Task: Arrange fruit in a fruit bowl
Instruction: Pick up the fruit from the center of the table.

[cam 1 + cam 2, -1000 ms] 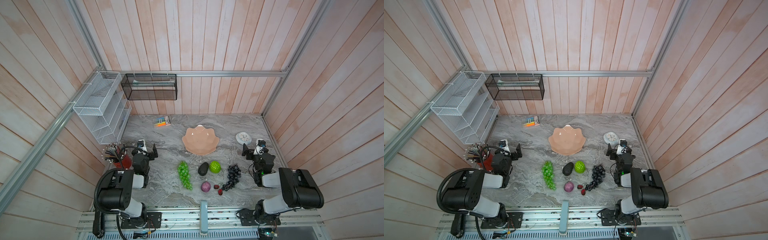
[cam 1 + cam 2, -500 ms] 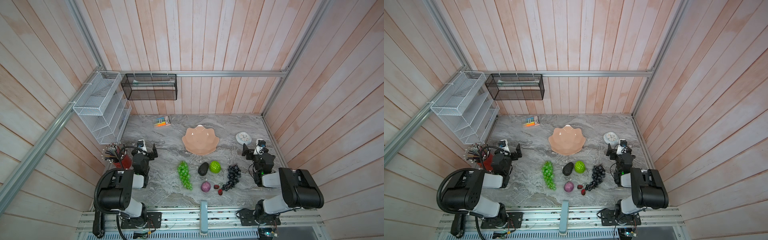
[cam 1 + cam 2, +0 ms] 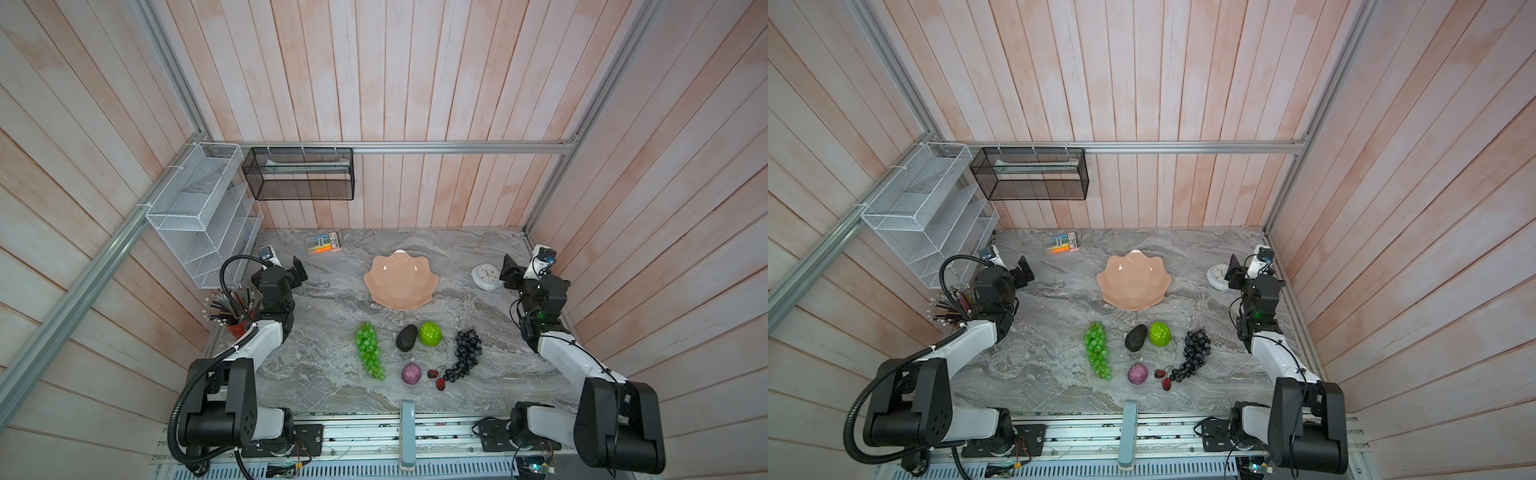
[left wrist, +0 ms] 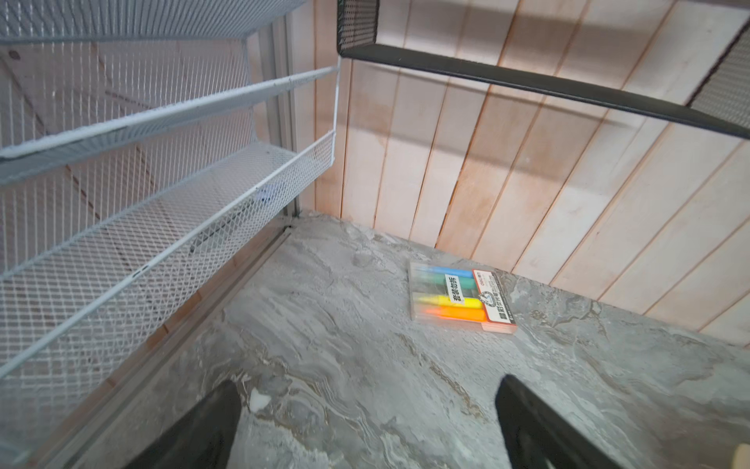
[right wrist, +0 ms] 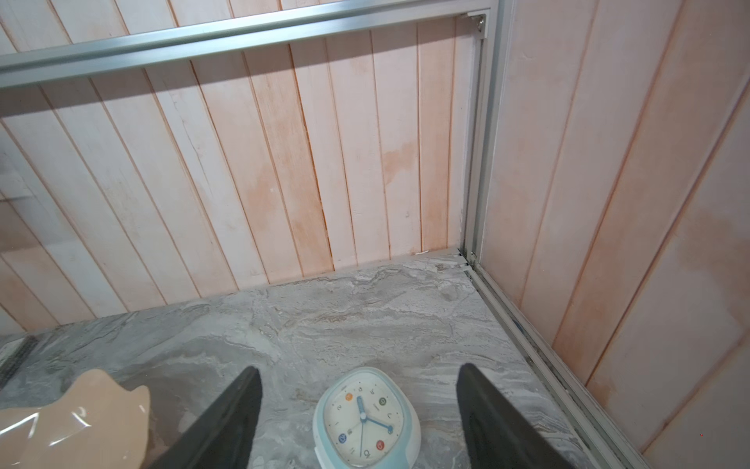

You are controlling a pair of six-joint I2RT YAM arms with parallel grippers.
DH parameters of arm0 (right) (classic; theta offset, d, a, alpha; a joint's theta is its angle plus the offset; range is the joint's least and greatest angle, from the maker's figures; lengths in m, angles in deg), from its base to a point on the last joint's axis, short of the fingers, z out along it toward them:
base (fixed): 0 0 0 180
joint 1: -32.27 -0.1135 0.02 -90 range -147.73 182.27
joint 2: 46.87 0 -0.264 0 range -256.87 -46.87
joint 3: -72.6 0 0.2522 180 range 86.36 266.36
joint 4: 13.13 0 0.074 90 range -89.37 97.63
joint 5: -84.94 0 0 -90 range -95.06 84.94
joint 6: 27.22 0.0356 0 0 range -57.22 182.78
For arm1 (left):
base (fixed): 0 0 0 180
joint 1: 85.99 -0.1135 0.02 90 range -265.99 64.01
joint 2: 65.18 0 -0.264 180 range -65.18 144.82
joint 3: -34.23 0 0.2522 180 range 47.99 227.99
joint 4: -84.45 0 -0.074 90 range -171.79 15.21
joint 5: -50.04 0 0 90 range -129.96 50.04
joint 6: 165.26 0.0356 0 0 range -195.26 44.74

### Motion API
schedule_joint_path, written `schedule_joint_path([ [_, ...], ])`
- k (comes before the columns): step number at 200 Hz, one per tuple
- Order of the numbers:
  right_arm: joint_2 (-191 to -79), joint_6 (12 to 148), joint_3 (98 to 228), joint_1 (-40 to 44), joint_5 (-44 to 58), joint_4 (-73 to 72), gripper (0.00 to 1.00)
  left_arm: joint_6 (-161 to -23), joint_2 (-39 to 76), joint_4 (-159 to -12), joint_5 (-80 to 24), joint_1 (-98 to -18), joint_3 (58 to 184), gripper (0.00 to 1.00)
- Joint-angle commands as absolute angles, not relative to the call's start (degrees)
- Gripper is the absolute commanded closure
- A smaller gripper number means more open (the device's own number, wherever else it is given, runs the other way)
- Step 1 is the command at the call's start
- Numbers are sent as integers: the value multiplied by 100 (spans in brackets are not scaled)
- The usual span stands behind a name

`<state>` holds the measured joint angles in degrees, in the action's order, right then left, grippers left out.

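1. Both claws have risen since a second ago; both arms are at the bench (image 3: 324,316) sides.
2. Left claw (image 3: 297,270) is wide and empty. Right claw (image 3: 509,272) is parted and empty, just beside the clock (image 3: 486,277).
3. The fruit bowl (image 3: 401,286) is empty, and all the fruit lies nearer the robot.
4. Best start: take the dark purple grape bunch (image 3: 467,353) from above at its thick end, clear of the cherries (image 3: 436,376).

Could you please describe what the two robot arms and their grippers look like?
Both arms alternate white links with chunky black joint housings. The left arm carries a thick black corrugated hose; the right arm shows only thin black wires. Each wrist has a small green light. The left gripper and right gripper have flat, tapering black fingers.
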<state>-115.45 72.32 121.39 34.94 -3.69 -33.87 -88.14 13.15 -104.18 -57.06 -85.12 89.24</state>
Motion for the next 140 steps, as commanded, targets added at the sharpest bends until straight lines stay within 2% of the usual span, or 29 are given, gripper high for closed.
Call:
schedule_joint_path([
  [1, -11269, 7390, 12588, 2814, -326, -1070, 25, -9642, 999, -8451, -6113, -8251, 9189, 0],
  [10, -11217, 7415, 12755, 2461, -366, -529, 25, -9761, 845, -8162, -6133, -8057, 9180, 0],
  [34, -11210, 7790, 12947, 1842, 312, 612, 25, -10215, 627, -7181, -5929, -7537, 9291, 1],
  [60, -11306, 7927, 12868, 864, 364, 1216, 18, -10560, 517, -6597, -5459, -7052, 9310, 3],
  [83, -11816, 7912, 13013, 250, 464, 1464, 14, -10698, 537, -6409, -5111, -6797, 9367, 3],
  [102, -12287, 7833, 13193, -22, 427, 1550, 10, -10697, 634, -6260, -4884, -6695, 9495, 3],
  [140, -13089, 7705, 13377, -79, 631, 1665, 10, -10762, 546, -6262, -4875, -6639, 9480, 3],
])
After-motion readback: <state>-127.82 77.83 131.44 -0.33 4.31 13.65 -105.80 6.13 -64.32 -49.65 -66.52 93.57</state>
